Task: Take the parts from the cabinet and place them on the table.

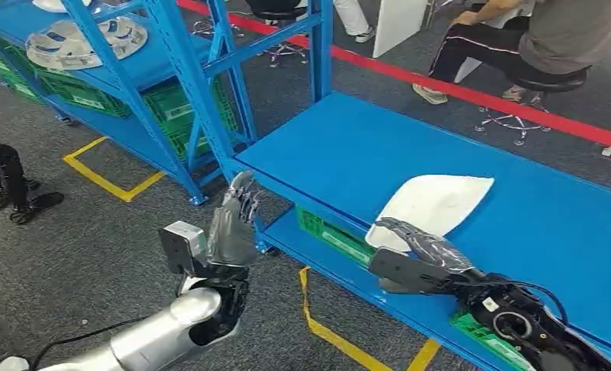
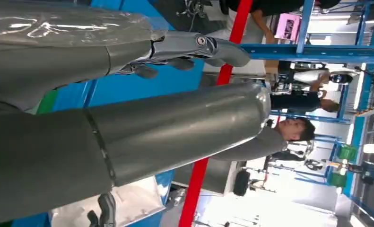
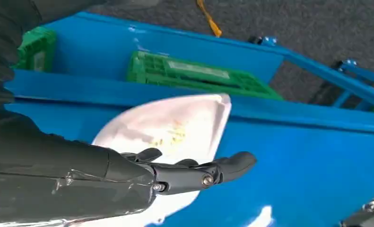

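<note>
One white part (image 1: 433, 207) lies on the blue bench (image 1: 518, 216) at its near edge, right robot hand (image 1: 418, 259) resting over it, grip uncertain; left robot hand (image 1: 232, 220) empty, fingers extended; more parts (image 1: 82, 42) remain on the cabinet (image 1: 171, 69).

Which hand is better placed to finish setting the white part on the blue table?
Right. The right hand lies at the white part on the blue table, while the left hand stands off the table's corner, empty.
</note>
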